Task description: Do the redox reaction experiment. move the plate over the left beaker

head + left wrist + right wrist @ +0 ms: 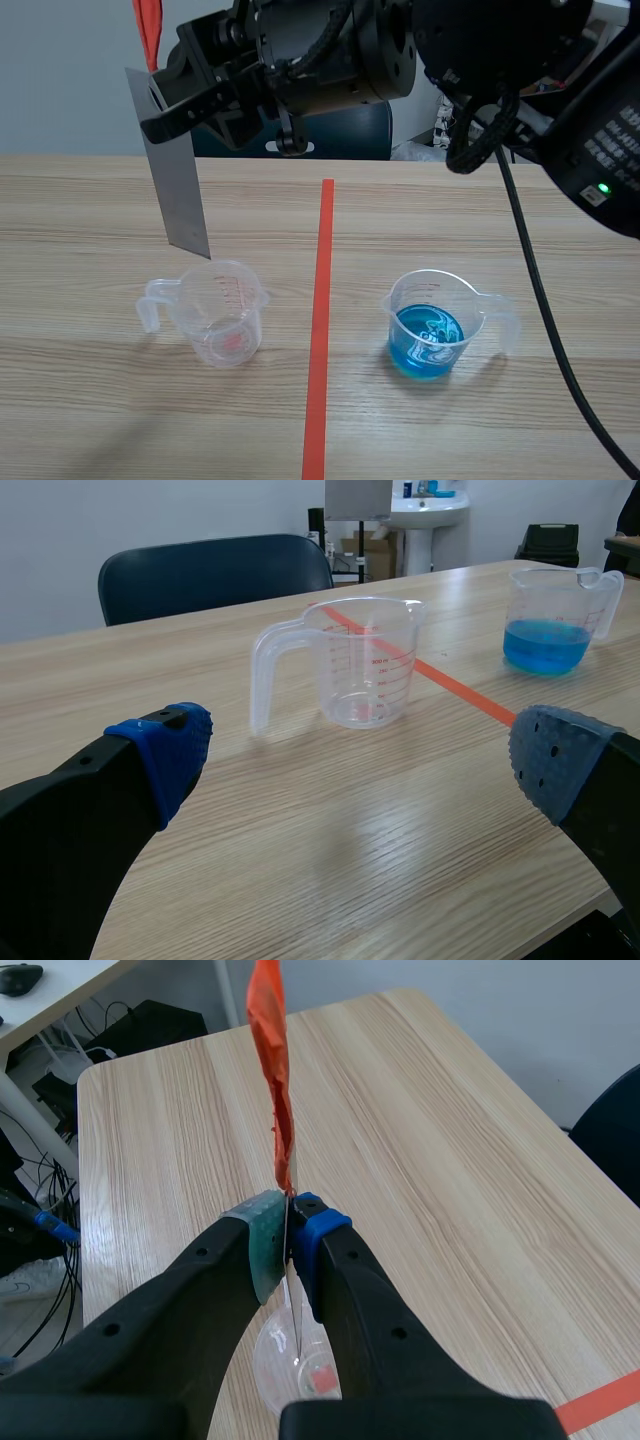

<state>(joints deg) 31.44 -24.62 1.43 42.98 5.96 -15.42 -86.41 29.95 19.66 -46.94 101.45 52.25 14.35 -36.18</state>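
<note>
Plate [172, 165]: a thin grey sheet hanging upright from my right gripper [165, 108]. Its lower corner is just above the far rim of the left beaker [222, 315], and the two are apart.
Right grip: the fingers [265, 1250] are closed hard on the plate's top edge, one pad on each face. An orange-red strip [275, 1080] stands up past the pads.
Why held so: in my judgement, taking it by the top leaves the lower length free, and holding it upright lets it fit the beaker's mouth.
Alignment: from the scene view I can't tell whether the corner is over the mouth or a little behind the rim. The right wrist view shows the beaker directly under the fingers, so it is probably close.
Idle arm: my left gripper [360, 760] sits low over the tabletop [330, 860] with its fingers spread wide and nothing between them, facing the left beaker.
Left beaker: clear and seemingly empty, left of the tape line [320, 330], with its handle toward the tabletop's left edge.
Other vessel: the right beaker [432, 325] holds blue liquid and sits right of the line, well apart.
In the way: the right arm reaches across the line, and its cable [540, 300] trails just beside the right beaker's handle. I'd watch that.
</note>
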